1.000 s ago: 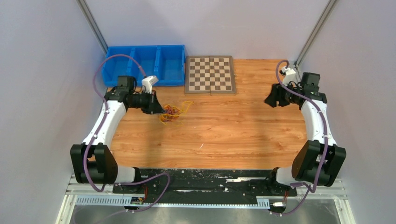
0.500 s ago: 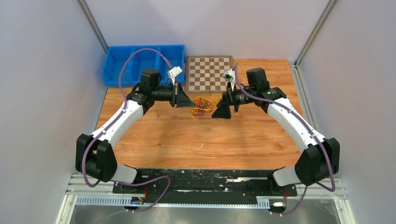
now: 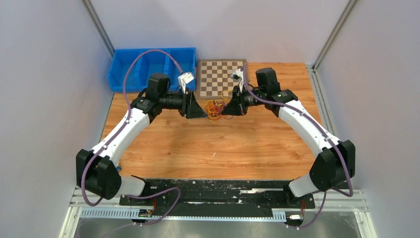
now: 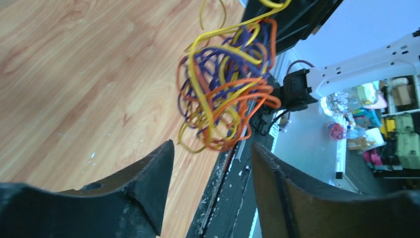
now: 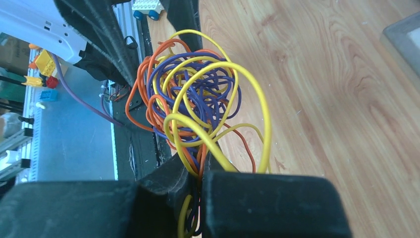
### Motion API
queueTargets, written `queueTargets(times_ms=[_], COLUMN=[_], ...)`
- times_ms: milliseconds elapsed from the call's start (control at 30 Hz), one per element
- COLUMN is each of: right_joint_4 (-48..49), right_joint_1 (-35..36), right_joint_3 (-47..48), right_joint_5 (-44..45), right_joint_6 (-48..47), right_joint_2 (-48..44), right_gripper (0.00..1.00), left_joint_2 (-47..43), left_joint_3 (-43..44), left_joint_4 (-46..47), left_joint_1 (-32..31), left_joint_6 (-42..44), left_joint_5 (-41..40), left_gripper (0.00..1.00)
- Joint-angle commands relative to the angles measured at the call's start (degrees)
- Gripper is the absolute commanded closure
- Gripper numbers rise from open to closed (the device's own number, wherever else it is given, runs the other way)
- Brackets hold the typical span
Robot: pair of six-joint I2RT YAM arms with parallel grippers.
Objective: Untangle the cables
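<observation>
The cables (image 3: pixel 215 108) are a tangled ball of yellow, orange and dark purple wires, held off the table between the two grippers. My right gripper (image 3: pixel 229 107) is shut on a bunch of strands at the ball's right side. In the right wrist view the cables (image 5: pixel 195 99) bulge out beyond the pinched jaws (image 5: pixel 200 171). My left gripper (image 3: pixel 199 110) faces the ball from the left. In the left wrist view it (image 4: pixel 213 146) stands open, and the cables (image 4: pixel 225 89) hang just past its fingertips, with nothing between them.
A blue compartment bin (image 3: pixel 148 69) stands at the back left. A chessboard (image 3: pixel 222 78) lies at the back centre, just behind the ball. The wooden table (image 3: pixel 223 144) stretches toward the arm bases.
The left arm carried the ball from the left to the table's middle and the right arm swung in. The right gripper has shut on the ball and the left gripper has opened off it.
</observation>
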Motion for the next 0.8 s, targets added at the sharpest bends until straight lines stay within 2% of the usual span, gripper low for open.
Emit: queueTargets(times_ms=[0, 100, 300, 367, 433, 467, 500, 533, 567, 600, 667, 767], right_joint_4=[2.3, 2.3, 1.8, 1.6, 1.4, 1.3, 1.2, 0.9, 0.7, 0.4, -0.7, -3.0], right_joint_1=[0.0, 0.1, 0.1, -0.1, -0.3, -0.6, -1.0, -1.7, -2.8, -4.1, -7.4, -13.8], right_joint_3=[-0.3, -1.3, -1.2, -1.3, -1.5, -1.7, -1.8, -1.9, -2.3, -2.8, -4.0, -5.7], right_joint_5=[-1.3, -2.4, -2.6, -2.0, -1.8, -1.6, -1.6, -1.4, -1.3, -1.5, -1.2, -1.4], right_joint_6=[-4.1, -5.0, -5.3, -5.3, -5.3, -5.1, -5.1, -4.9, -4.8, -4.6, -5.1, -6.4], right_joint_2=[-5.3, -5.9, -6.3, -6.3, -6.4, -6.5, -6.5, -6.6, -6.6, -6.7, -7.0, -6.9], right_gripper=[1.00, 1.00, 1.00, 1.00, 1.00, 1.00, 1.00, 1.00, 1.00, 1.00, 1.00, 1.00], left_joint_2=[-4.9, -5.2, -2.5, -2.6, -3.0, -3.1, -3.2, -3.3, -3.5, -3.7, -4.5, -6.5], left_joint_3=[3.8, 3.0, 4.7, 4.8, 4.5, 4.3, 4.3, 4.2, 4.0, 3.4, 2.7, 1.8], left_joint_4=[-9.6, -5.8, -1.8, -0.8, -0.7, -1.0, -1.8, -2.2, -2.1, -1.5, -0.2, -0.4], left_joint_1=[1.2, 0.6, -0.4, -0.5, -0.6, -0.5, -0.4, -0.2, 0.4, 0.9, 2.9, 7.4], left_joint_6=[11.1, 10.9, 9.5, 9.0, 9.1, 9.4, 9.7, 9.5, 8.2, 7.0, 3.0, 2.1], left_joint_5=[-3.8, -4.0, -2.9, -2.2, -1.9, -1.9, -2.1, -2.1, -1.8, -1.5, -0.6, -1.0], left_gripper=[0.31, 0.29, 0.33, 0.40, 0.57, 0.70, 0.77, 0.90, 0.95, 0.99, 1.00, 1.00])
